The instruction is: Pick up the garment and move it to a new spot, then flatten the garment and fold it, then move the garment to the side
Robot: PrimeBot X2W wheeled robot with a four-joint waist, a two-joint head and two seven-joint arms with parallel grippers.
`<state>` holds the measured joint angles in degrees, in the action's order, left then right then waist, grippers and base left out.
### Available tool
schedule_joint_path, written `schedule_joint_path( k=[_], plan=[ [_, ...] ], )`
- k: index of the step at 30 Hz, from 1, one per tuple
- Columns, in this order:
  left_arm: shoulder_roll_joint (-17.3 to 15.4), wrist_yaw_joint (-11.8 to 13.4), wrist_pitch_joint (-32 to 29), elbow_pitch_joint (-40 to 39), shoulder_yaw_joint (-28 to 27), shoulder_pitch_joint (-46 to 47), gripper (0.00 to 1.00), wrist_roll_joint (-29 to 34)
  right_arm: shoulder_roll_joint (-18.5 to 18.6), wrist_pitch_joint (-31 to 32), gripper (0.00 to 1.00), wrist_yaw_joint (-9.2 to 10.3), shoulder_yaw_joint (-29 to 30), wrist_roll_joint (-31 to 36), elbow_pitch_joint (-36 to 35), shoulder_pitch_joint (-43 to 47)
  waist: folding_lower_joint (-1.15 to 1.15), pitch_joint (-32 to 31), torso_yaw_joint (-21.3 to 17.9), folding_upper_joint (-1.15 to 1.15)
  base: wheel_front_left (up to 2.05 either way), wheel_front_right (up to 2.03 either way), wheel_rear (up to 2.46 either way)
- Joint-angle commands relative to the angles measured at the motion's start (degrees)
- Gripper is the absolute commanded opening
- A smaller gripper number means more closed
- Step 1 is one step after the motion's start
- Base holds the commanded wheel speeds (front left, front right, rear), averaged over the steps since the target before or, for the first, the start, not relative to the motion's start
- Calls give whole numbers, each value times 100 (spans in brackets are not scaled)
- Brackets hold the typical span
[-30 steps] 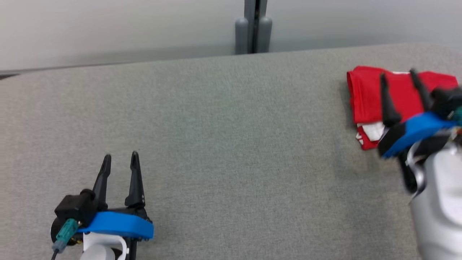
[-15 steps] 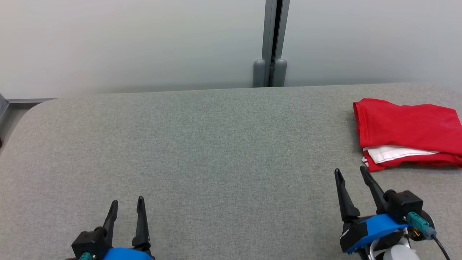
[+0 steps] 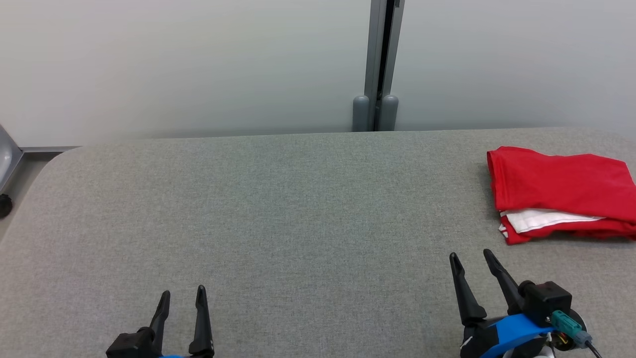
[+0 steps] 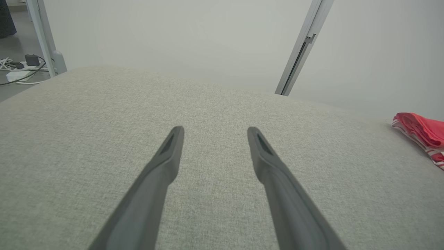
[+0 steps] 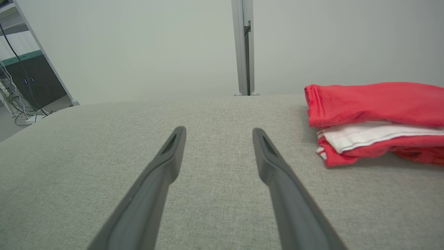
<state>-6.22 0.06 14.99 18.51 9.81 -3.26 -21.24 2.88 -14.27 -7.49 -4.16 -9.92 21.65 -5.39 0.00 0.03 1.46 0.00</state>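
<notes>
Status: garment sits folded on the far right of the table, red layers stacked with a white band poking out along the near edge. Its right end runs out of the head view, so it is not possible to tell how close it lies to the table's edge. Right pincer is spread and empty, low over the table, nearer the robot than the garment and clear of it, fingers pointing past the stack's left side. Left pincer is also spread and empty, well apart from the garment on the other side of the table. Judging by the layout, the fold and the move to the side look done, so the main risk is disturbing the result. If the right arm veers right while driving forward, a fingertip could catch the near-left corner or the protruding white band and peel the layers open. The top red layer looks puffy at the left fold rather than pressed flat, so it may relax and slump by itself. If the hidden right end overhangs the table, any nudge from the left could slide the stack off. The left arm poses no visible risk. Safest retreat for the right arm looks like straight up or back.
</notes>
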Motion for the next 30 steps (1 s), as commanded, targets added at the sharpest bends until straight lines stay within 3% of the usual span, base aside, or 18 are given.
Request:
schedule_joint_path(
  k=[1,10,11,15,30],
  plan=[
    [-1,18,24,-31,-4,-21,100,-34,4,-29,100,0,-10,-38,5,82,0,2,1,0,0,0,0],
    [-3,52,-50,-88,17,-44,100,-120,4,15,100,0,-21,-43,5,70,0,22,-16,0,0,0,0],
    [6,19,-51,-72,17,-3,0,-140,0,8,0,0,-15,-24,0,3,0,23,-16,0,0,0,0],
    [50,15,-83,113,24,-58,0,-163,-2,19,0,0,-15,-35,180,62,1,23,-17,0,0,0,0],
    [106,-139,-499,2,-317,160,0,-1537,-1,431,0,0,206,-1663,-13,22,1,22,-32,0,0,0,0]
  ],
)
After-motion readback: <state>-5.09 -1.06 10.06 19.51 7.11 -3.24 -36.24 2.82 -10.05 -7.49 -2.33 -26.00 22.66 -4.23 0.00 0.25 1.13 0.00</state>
